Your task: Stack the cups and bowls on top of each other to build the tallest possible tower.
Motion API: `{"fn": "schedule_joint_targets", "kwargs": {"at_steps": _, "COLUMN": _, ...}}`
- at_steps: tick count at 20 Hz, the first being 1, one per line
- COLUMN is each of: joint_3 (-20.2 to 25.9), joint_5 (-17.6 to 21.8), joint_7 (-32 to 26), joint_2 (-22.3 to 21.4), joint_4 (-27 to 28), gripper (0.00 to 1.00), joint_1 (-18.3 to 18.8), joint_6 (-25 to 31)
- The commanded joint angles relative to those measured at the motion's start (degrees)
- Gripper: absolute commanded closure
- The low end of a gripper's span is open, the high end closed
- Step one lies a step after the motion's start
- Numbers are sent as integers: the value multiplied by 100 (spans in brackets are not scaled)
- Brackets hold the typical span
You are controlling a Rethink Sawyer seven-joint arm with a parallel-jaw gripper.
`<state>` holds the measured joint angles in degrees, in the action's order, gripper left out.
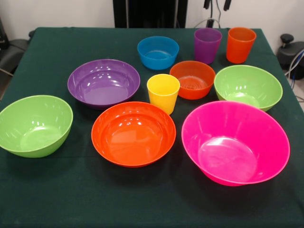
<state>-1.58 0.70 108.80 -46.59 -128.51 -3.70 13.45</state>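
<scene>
Everywhere dark green tablecloth (142,204), white wall (61,12)

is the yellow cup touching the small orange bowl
Cannot tell. In the front view the yellow cup overlaps the small orange bowl's left rim, so no gap or contact shows plainly.

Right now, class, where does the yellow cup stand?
In the front view the yellow cup stands upright near the table's middle, between the purple bowl and the small orange bowl.
</scene>
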Motion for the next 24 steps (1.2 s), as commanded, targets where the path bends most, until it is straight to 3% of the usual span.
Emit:
{"fn": "schedule_joint_targets", "kwargs": {"at_steps": 1, "joint_3": 588, "joint_5": -221, "joint_7": 1076, "joint_2": 165, "joint_4": -447, "gripper": 0, "joint_1": 145, "joint_6": -435}}
{"fn": "schedule_joint_targets", "kwargs": {"at_steps": 14, "joint_3": 333, "joint_5": -52, "joint_7": 1004, "joint_2": 449, "joint_4": -248, "gripper": 0, "joint_1": -36, "joint_6": -529}}
{"fn": "schedule_joint_targets", "kwargs": {"at_steps": 24, "joint_3": 73, "joint_5": 367, "joint_7": 345, "joint_2": 545, "joint_4": 312, "gripper": 0, "joint_1": -123, "joint_6": 229}}
